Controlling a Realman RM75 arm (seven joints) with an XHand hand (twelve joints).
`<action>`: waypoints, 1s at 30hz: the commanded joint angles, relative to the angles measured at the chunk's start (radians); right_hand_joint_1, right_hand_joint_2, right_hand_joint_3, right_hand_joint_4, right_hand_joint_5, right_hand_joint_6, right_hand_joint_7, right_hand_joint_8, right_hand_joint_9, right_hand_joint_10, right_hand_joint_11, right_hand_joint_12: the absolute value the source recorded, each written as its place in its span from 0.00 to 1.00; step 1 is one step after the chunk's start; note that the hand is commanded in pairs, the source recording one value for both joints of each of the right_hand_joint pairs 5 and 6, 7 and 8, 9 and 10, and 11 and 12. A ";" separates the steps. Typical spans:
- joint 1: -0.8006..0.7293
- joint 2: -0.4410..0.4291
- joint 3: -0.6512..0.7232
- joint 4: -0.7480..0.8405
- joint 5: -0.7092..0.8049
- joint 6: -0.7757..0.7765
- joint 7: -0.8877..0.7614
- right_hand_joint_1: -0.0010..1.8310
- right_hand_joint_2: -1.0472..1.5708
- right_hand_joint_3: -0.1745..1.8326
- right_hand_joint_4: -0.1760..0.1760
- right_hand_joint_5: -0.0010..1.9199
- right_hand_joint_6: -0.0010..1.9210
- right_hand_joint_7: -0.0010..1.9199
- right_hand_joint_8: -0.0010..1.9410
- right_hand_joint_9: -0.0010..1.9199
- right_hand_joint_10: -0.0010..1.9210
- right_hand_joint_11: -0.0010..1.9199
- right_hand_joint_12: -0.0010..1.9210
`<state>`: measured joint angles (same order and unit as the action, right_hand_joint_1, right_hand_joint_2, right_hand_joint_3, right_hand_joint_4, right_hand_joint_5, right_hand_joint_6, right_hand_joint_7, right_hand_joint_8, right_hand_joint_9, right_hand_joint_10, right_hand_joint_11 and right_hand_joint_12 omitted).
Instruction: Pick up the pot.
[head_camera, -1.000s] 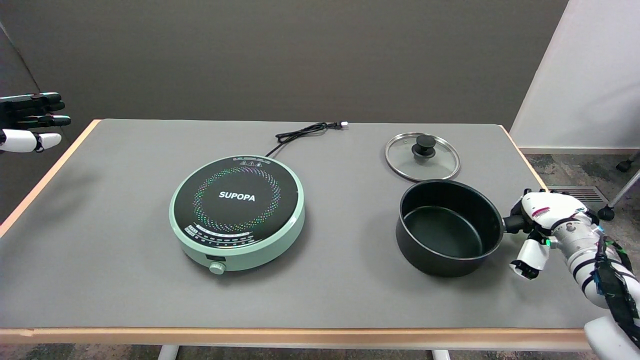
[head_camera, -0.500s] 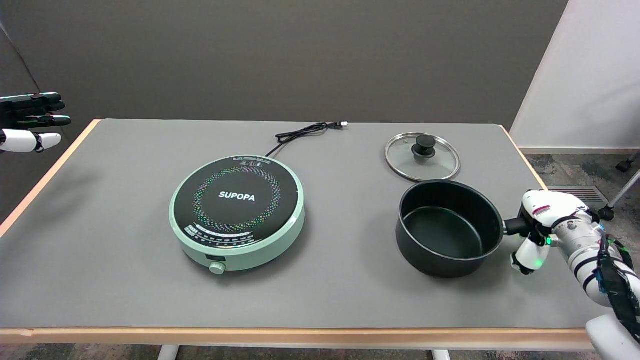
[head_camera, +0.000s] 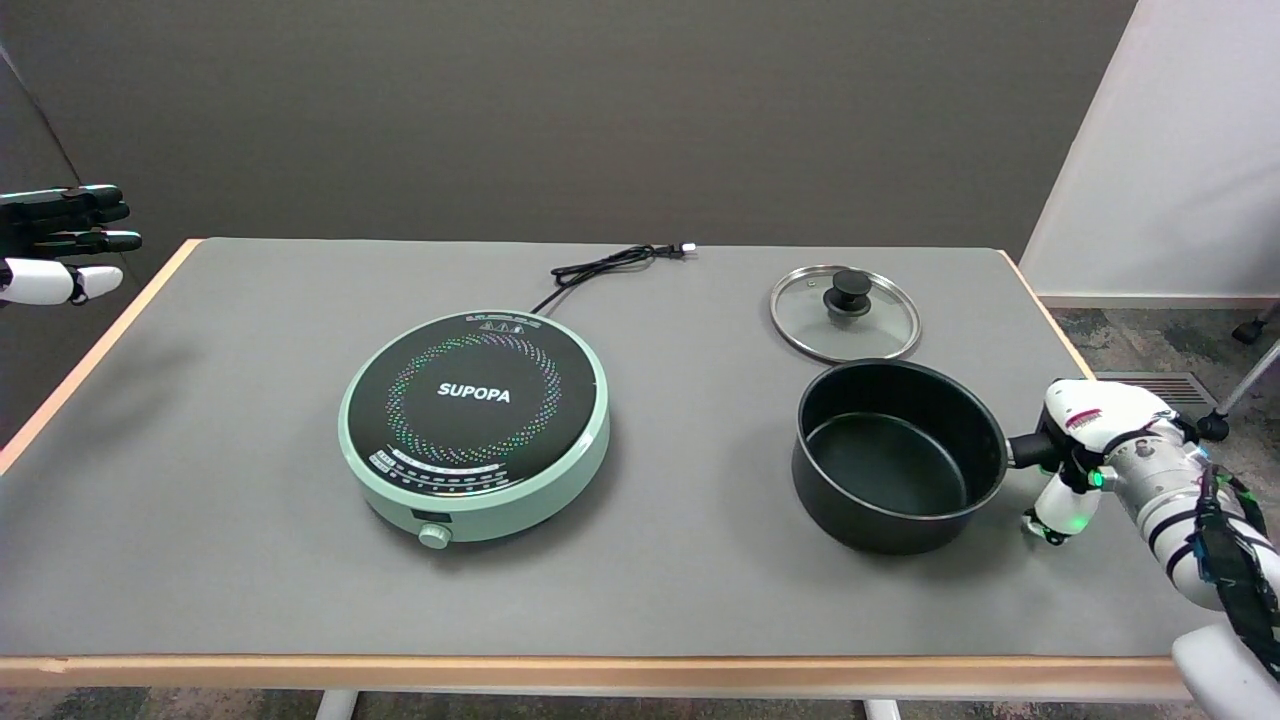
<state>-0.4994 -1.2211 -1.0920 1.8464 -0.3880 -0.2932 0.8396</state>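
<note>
Right hand (head_camera: 1085, 440): your fingers are wrapping the pot's handle, gripping it.
Pot (head_camera: 898, 455): sitting on the worktop (head_camera: 250, 560), right side, just near of the lid (head_camera: 845, 311).

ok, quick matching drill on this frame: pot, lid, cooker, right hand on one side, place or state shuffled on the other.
Things:
1. pot
2. glass lid
3. induction cooker
4. right hand

Places or states:
A. lying flat on the table behind the pot
B. wrapped around the pot's handle at the table's right edge
C. mint green rim, cord trailing toward the back
D. black, uncovered, nothing visible inside

Pairs: 1-D, 2-A, 3-C, 4-B
</note>
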 joint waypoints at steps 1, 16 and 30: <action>0.012 0.009 0.017 -0.023 0.011 0.006 0.029 0.70 0.48 0.61 0.19 0.83 0.83 0.83 0.82 0.83 0.83 0.83 0.83; 0.022 0.002 0.038 -0.062 0.004 0.061 0.078 0.50 0.73 0.61 0.24 0.86 0.85 0.86 0.85 0.86 0.85 0.86 0.85; 0.040 -0.002 0.051 -0.048 -0.012 0.118 0.078 0.54 0.80 0.41 0.23 0.86 0.86 0.86 0.85 0.86 0.86 0.86 0.86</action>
<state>-0.4779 -1.2193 -1.0604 1.7921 -0.3875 -0.2346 0.9041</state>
